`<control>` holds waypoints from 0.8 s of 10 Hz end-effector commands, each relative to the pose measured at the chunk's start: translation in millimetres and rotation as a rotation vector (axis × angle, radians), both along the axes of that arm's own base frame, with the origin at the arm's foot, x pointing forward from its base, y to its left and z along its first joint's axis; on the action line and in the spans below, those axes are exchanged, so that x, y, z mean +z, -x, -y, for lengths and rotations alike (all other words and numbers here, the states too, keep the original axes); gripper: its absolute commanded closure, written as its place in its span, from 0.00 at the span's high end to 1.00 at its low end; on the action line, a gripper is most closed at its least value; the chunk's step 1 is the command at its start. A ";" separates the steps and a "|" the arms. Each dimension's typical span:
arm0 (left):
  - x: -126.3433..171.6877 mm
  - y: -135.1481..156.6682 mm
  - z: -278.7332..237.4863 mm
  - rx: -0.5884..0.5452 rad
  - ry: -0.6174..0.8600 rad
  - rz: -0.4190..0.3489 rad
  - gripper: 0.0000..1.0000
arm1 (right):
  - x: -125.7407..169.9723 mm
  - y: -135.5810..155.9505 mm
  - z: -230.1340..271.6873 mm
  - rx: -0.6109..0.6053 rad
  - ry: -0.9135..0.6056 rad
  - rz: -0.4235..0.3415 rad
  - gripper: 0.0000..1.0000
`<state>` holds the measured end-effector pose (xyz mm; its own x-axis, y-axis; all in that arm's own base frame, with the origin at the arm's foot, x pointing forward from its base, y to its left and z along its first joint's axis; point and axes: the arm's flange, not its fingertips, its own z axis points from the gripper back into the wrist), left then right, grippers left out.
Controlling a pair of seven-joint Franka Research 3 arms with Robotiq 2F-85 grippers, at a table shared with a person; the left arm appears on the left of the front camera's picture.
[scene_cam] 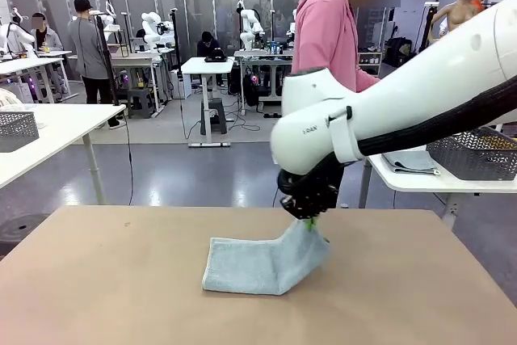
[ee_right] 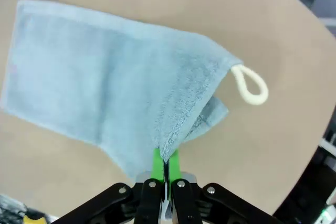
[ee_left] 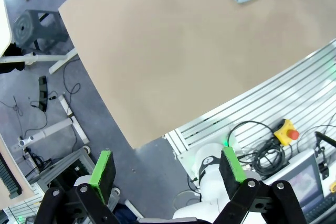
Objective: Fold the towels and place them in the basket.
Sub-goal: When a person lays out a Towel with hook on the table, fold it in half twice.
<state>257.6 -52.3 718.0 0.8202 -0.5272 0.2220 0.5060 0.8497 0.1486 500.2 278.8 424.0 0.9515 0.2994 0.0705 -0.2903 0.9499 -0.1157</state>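
The right claw [ee_right: 165,163] is clamped tight on one edge of the light blue-grey towel [ee_right: 100,72]. It holds that side up off the surface [scene_cam: 113,280] while the rest lies flat near the middle. To fold it well, carry the pinched edge low across to the opposite edge, line up the corners, and mind the white loop [ee_right: 251,85]. The left claw [ee_left: 167,163] hangs well away, fingers apart and empty. A wire basket [scene_cam: 477,155] sits on a side table at the right; its contents cannot be told.
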 end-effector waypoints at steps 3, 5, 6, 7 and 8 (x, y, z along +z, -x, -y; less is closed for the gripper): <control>1.0 1.3 0.4 0.006 -0.006 0.004 1.00 | -0.4 -8.5 -75.3 0.029 -0.098 -0.023 0.00; 1.0 1.3 0.4 0.006 -0.006 0.004 1.00 | -9.8 -19.5 -105.6 0.014 -0.144 -0.070 0.00; 1.0 1.3 0.4 0.006 -0.006 0.004 1.00 | -20.4 -28.1 -114.5 0.020 -0.197 -0.124 0.00; 1.0 1.3 0.4 0.006 -0.006 0.004 1.00 | -30.7 -36.1 -124.1 0.020 -0.234 -0.134 0.00; 1.0 1.3 0.4 0.006 -0.006 0.004 1.00 | -35.4 -38.3 -131.7 0.037 -0.274 -0.161 0.00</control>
<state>257.5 -52.6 718.1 0.8196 -0.5281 0.2221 0.5068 0.8491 0.1488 532.4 402.0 384.6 0.9490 0.3150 0.0085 -0.3131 0.9393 0.1401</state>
